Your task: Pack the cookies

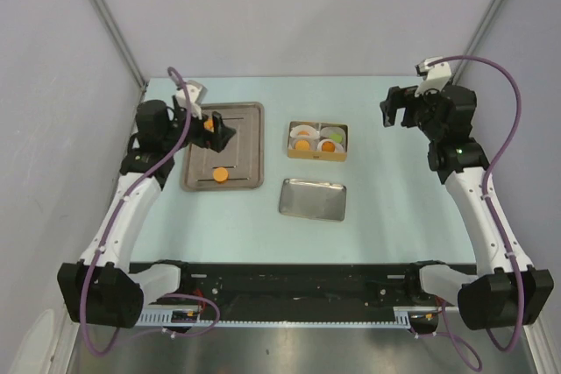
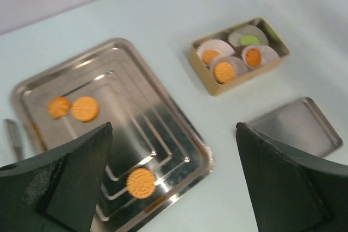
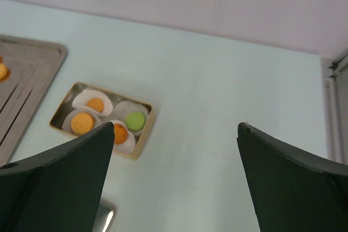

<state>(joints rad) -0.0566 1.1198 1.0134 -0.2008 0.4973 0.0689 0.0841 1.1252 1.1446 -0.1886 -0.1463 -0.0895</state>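
Presently left fingers (image 2: 60, 188) and right fingers (image 3: 54, 183) gape empty above the table (image 1: 386, 190), with three cookies (image 2: 141, 182) on the tray (image 2: 163, 118), four in the box (image 2: 250, 77), and the lid (image 2: 296, 126) beside it.

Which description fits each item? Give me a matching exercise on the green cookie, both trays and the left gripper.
1 green cookie
2 large tray
3 small tray
4 left gripper

A holds three loose orange cookies
B open, over the large tray
C in a paper liner inside the box
D bare, beside the box

Pairs: 1-C, 2-A, 3-D, 4-B
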